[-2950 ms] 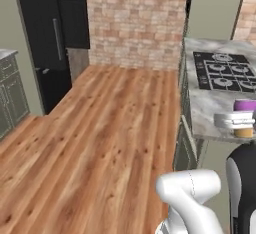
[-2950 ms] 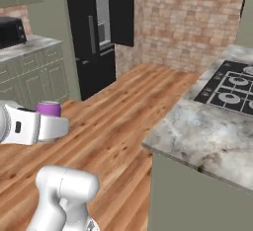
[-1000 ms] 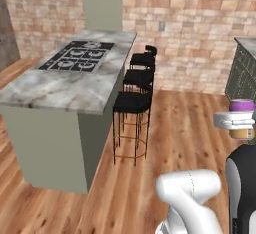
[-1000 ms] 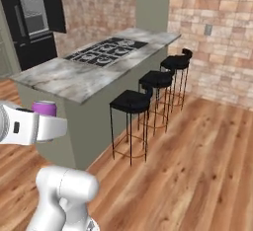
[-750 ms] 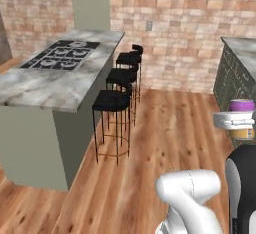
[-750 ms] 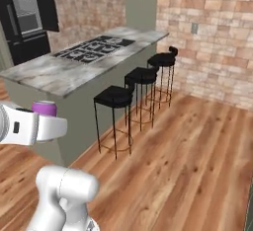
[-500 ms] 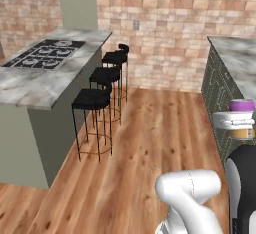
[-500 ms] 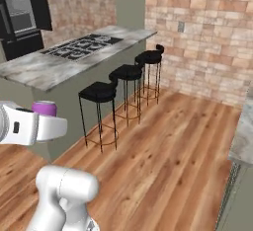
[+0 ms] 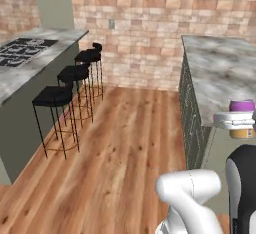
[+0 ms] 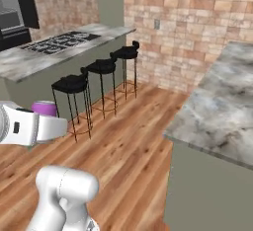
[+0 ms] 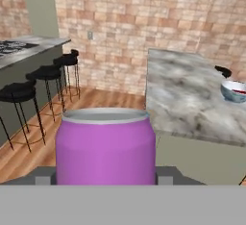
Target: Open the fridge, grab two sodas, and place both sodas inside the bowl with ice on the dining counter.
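Gripping the purple soda can [image 11: 105,147] upright, the hand [image 9: 242,120] is raised beside the near end of the marble dining desk [image 9: 220,73]. Far along that desk sits the pale bowl [image 11: 234,90]. Across the wood floor [image 9: 120,148], black stools [image 9: 54,96] line the stovetop island [image 10: 54,47].

The soda can [image 11: 105,147] has a smooth matt purple wall and a pale silvery metal rim; in the left base view its lower part [image 9: 242,131] turns yellow-orange. The bench [image 11: 192,99] is grey-white veined marble with a soft sheen. The bowl [image 11: 234,90] near its far edge looks glossy. The floor [image 9: 120,148] is warm, grained wood planks. The stools [image 9: 53,95] have matt black seats on thin black metal legs. The wall [image 10: 197,22] is rough brick.
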